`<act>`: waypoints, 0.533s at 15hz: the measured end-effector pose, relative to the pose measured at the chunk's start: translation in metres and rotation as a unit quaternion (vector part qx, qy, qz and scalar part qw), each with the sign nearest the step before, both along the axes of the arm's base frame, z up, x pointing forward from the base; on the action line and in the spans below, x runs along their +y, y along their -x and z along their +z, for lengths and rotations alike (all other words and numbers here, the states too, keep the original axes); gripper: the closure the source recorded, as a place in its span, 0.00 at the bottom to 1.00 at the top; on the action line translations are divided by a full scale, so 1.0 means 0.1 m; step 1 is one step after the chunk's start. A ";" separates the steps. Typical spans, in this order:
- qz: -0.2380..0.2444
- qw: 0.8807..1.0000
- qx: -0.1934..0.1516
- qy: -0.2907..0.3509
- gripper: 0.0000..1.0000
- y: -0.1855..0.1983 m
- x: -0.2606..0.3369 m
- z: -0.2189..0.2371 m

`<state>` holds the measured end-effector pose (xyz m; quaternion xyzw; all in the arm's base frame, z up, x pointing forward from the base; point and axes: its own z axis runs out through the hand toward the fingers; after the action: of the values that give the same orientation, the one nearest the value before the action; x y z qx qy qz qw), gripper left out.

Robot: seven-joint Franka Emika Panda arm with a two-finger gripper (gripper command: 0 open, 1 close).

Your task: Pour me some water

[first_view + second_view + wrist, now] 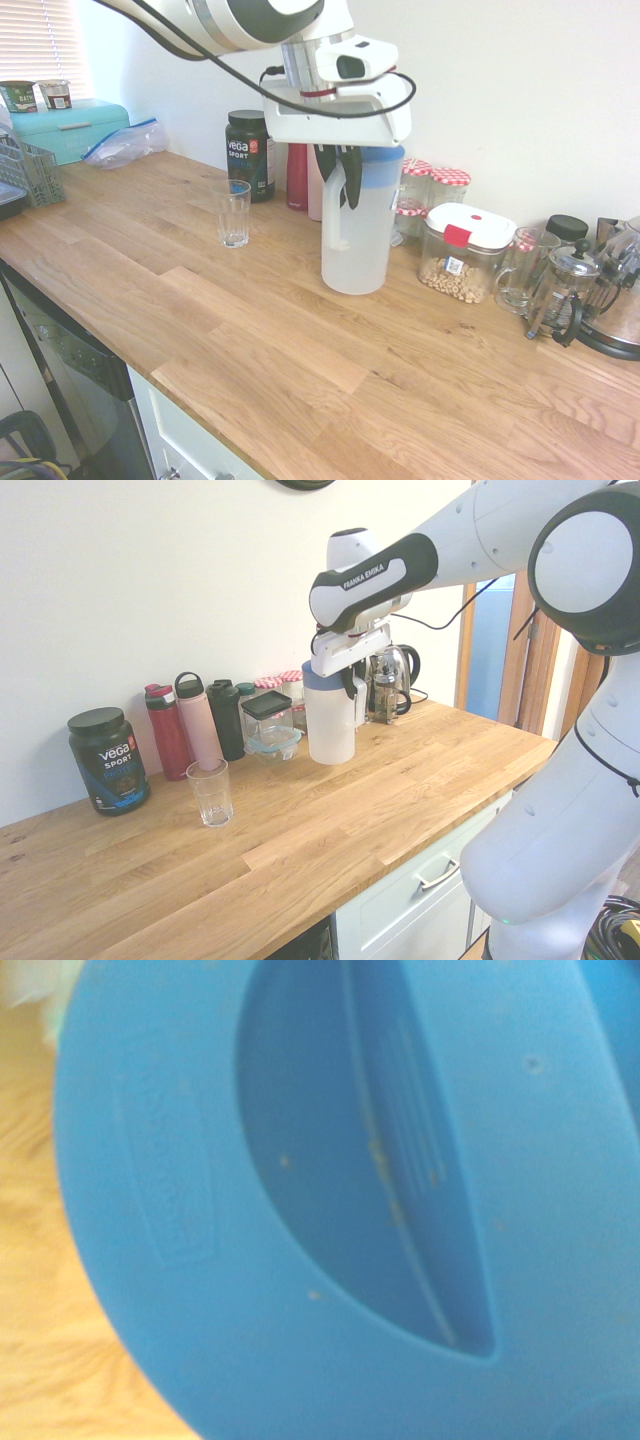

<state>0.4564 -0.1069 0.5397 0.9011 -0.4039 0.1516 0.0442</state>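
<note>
Blue-lidded jug [360, 235] of water stands on the counter [250, 340], gripper [338, 180] fingers together at its handle; the empty glass [234, 213] waits at nine o'clock, nothing poured yet.

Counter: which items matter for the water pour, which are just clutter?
For the job:
- jug, blue lid, water faintly visible inside
- drinking glass, standing empty
- gripper, jaws shut at the jug's handle

Lying about:
- protein tub
- red bottle, pink bottle
- cereal container
- French press
- kettle
</note>
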 end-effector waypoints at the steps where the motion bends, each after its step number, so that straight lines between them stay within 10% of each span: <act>1: -0.006 1.000 -0.001 -0.001 1.00 0.01 -0.03 -0.06; 6: -0.014 1.000 0.011 -0.003 1.00 0.11 -0.08 -0.27; 7: -0.014 1.000 0.013 -0.003 0.00 0.12 -0.08 -0.29; 8: -0.014 1.000 0.015 -0.004 0.00 0.13 -0.08 -0.31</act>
<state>0.4434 -0.1146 0.5085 0.8977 -0.4162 0.1357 0.0492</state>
